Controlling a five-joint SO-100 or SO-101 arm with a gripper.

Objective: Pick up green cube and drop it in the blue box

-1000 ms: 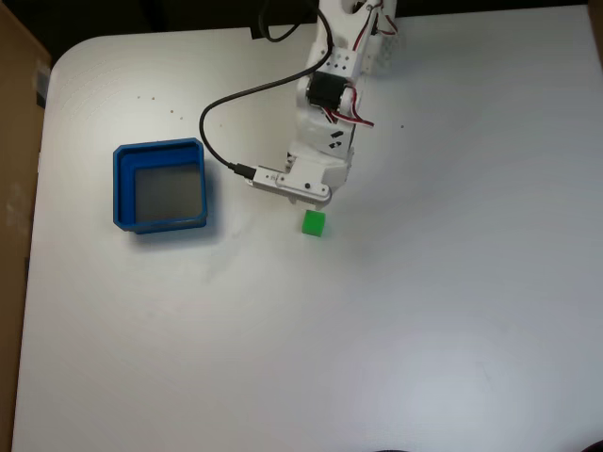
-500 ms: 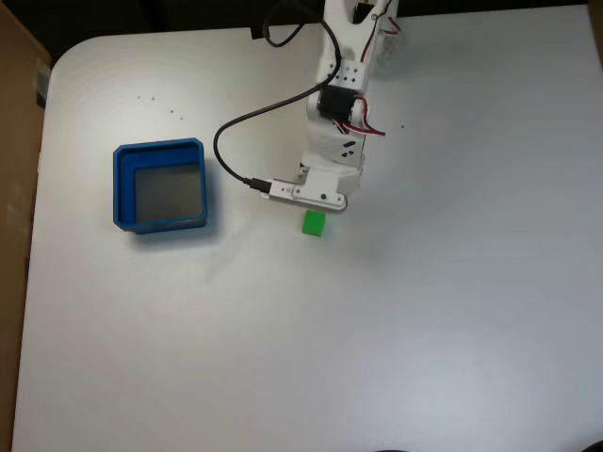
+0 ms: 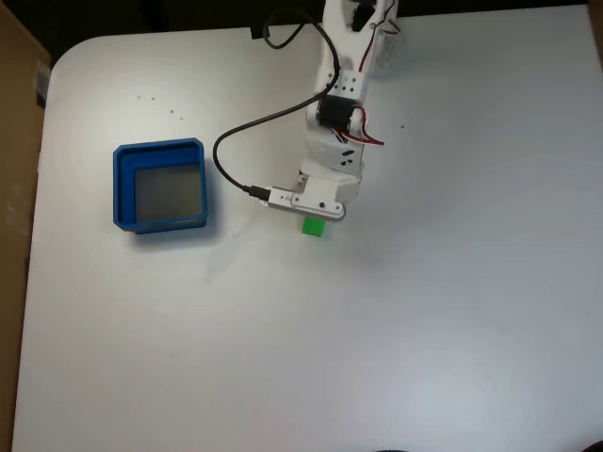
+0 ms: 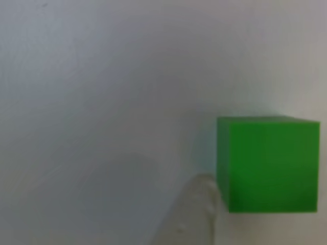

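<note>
The gripper [image 3: 315, 222] hangs over the green cube [image 3: 314, 228] on the desk [image 3: 424, 282], one fingertip [image 4: 196, 214] just beside it; whether the jaws are parted I cannot tell.

Fixed view looks straight down; other view hugs the green cube [image 4: 266, 164].

I count one green cube [image 3: 315, 228], which is the same single cube [image 4: 265, 164] close up in the other view. I count one blue box [image 3: 161, 185], one white arm [image 3: 334, 141], one black cable [image 3: 247, 122], and one table [image 3: 396, 320]. One pale fingertip [image 4: 196, 212] shows beside the cube.
</note>
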